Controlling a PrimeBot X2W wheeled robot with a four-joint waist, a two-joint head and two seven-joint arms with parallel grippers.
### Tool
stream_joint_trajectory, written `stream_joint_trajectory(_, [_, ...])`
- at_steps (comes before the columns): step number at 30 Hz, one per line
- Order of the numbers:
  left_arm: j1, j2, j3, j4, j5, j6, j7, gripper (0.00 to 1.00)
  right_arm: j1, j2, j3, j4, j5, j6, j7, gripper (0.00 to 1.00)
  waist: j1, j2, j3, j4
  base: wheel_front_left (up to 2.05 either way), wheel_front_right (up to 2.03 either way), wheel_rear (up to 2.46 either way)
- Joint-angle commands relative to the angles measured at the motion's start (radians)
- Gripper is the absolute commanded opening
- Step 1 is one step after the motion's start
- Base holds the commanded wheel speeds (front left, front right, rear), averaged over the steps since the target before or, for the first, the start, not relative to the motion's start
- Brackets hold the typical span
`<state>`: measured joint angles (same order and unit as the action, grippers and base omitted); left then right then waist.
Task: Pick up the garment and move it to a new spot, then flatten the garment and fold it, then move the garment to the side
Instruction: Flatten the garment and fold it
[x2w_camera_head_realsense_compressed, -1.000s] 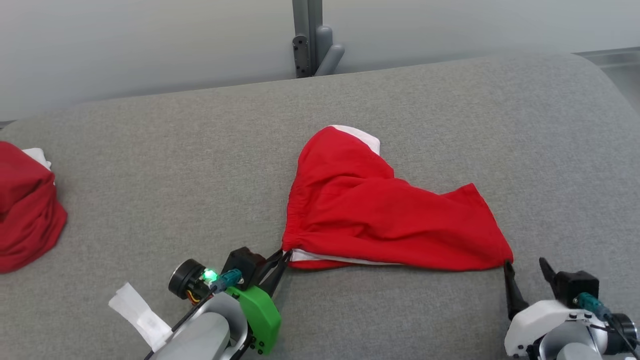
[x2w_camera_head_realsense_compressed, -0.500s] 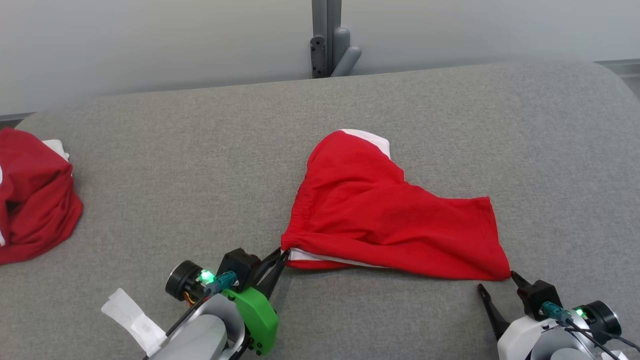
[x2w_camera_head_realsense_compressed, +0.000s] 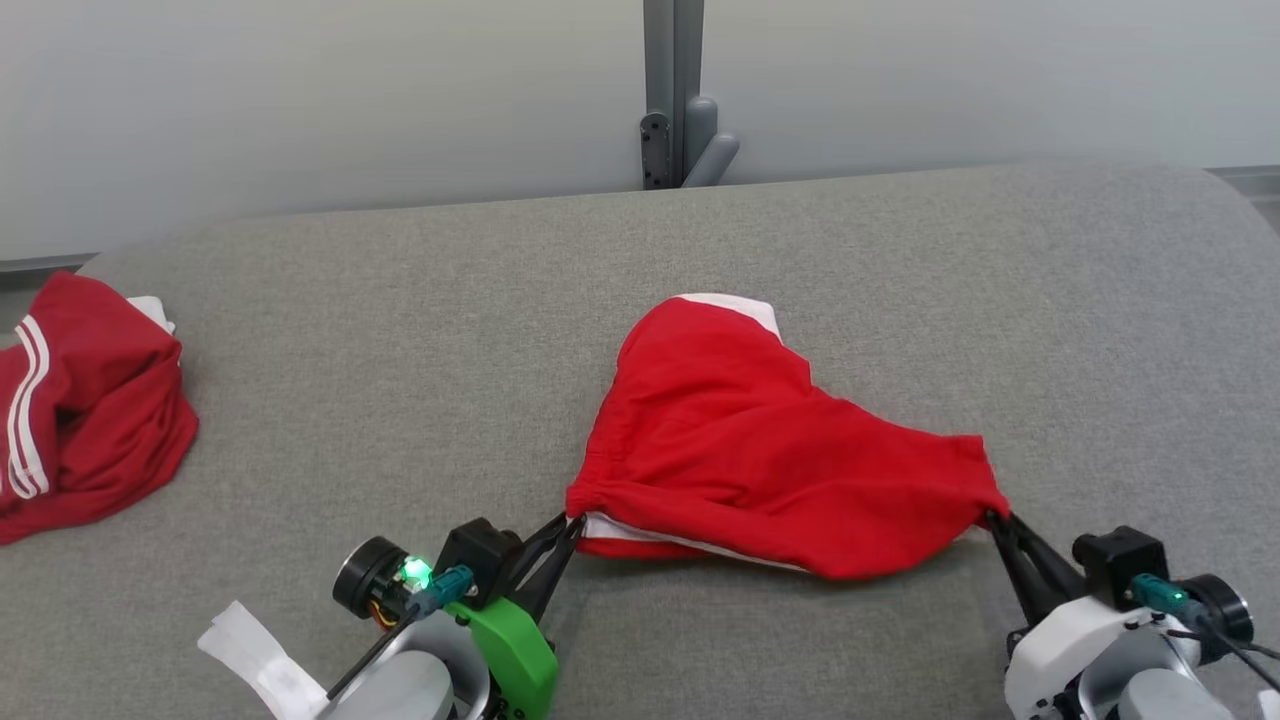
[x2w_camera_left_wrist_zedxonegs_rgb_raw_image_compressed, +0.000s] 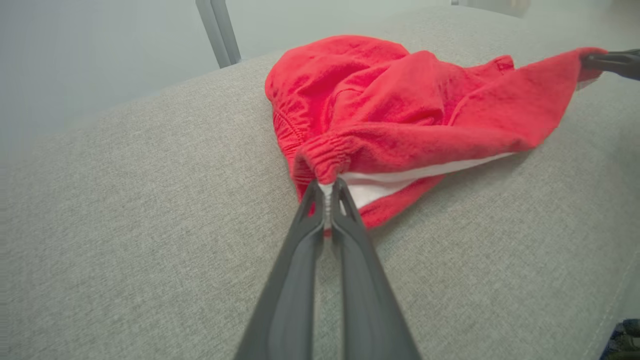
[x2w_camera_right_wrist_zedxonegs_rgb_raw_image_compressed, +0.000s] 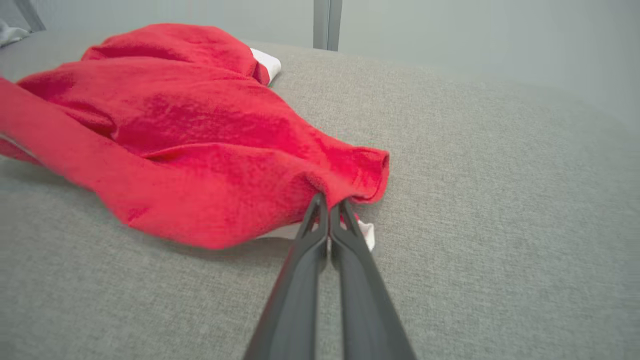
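Note:
The garment (x2w_camera_head_realsense_compressed: 760, 450), a pair of red shorts with white trim, lies bunched in the middle of the grey cushioned surface (x2w_camera_head_realsense_compressed: 400, 380). My left gripper (x2w_camera_head_realsense_compressed: 572, 522) is shut on its gathered waistband corner at the near left. At the near right, my right gripper (x2w_camera_head_realsense_compressed: 995, 520) is shut on the leg hem corner. The left wrist view shows my left gripper (x2w_camera_left_wrist_zedxonegs_rgb_raw_image_compressed: 327, 187) pinching the elastic band of the garment (x2w_camera_left_wrist_zedxonegs_rgb_raw_image_compressed: 400, 110). In the right wrist view my right gripper (x2w_camera_right_wrist_zedxonegs_rgb_raw_image_compressed: 329, 202) grips the hem of the garment (x2w_camera_right_wrist_zedxonegs_rgb_raw_image_compressed: 200, 150), whose near edge is lifted slightly.
A second red garment with white stripes (x2w_camera_head_realsense_compressed: 80, 410) lies crumpled at the far left of the surface. A grey metal post (x2w_camera_head_realsense_compressed: 675, 90) stands behind the surface's far edge against a pale wall.
My right gripper has moved in to the hem corner and shut on it, lifting that edge a little. The left gripper kept its hold. The head camera has tilted, shifting the whole picture.

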<state>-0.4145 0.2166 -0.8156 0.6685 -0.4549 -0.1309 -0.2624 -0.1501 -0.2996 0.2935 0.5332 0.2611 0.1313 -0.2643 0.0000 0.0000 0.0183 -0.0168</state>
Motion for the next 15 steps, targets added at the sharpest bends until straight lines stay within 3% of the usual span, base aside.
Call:
stream_joint_trajectory(1, [0.017, 0.019, -0.009, -0.032, -0.004, 0.001, -0.003, 0.0, 0.026, -0.034, -0.003, -0.062, 0.051, -0.001, 0.0, 0.0, 0.0, 0.0, -0.017, 0.008, 0.0, 0.0, 0.0])
stream_joint_trajectory(5, [0.017, 0.057, -0.033, -0.1, -0.031, 0.001, -0.003, 0.0, 0.037, -0.108, 0.001, -0.178, 0.151, -0.001, 0.032, 0.0, 0.0, 0.0, -0.026, 0.02, 0.0, 0.0, 0.0])
stream_joint_trajectory(8, [0.006, 0.072, -0.045, -0.13, -0.046, 0.001, 0.005, 0.0, 0.018, -0.118, 0.001, -0.206, 0.204, -0.001, 0.08, 0.0, 0.0, 0.0, -0.025, 0.025, 0.0, 0.0, 0.0])
stream_joint_trajectory(10, [-0.006, 0.08, -0.055, -0.156, -0.062, 0.001, 0.015, 0.0, -0.013, -0.12, 0.014, -0.178, 0.243, -0.001, 0.151, 0.0, 0.0, 0.0, -0.02, 0.03, 0.0, 0.0, 0.0])
stream_joint_trajectory(13, [-0.027, 0.088, -0.076, -0.181, -0.08, 0.001, 0.032, 0.0, -0.1, -0.069, 0.053, -0.08, 0.337, 0.0, 0.271, 0.0, 0.0, 0.0, -0.003, 0.039, 0.0, 0.0, 0.0])
stream_joint_trajectory(15, [-0.043, 0.083, -0.089, -0.185, -0.087, 0.001, 0.035, 0.0, -0.179, -0.041, 0.077, -0.008, 0.376, -0.001, 0.294, 0.0, 0.0, 0.0, 0.012, 0.047, 0.0, 0.0, 0.0])
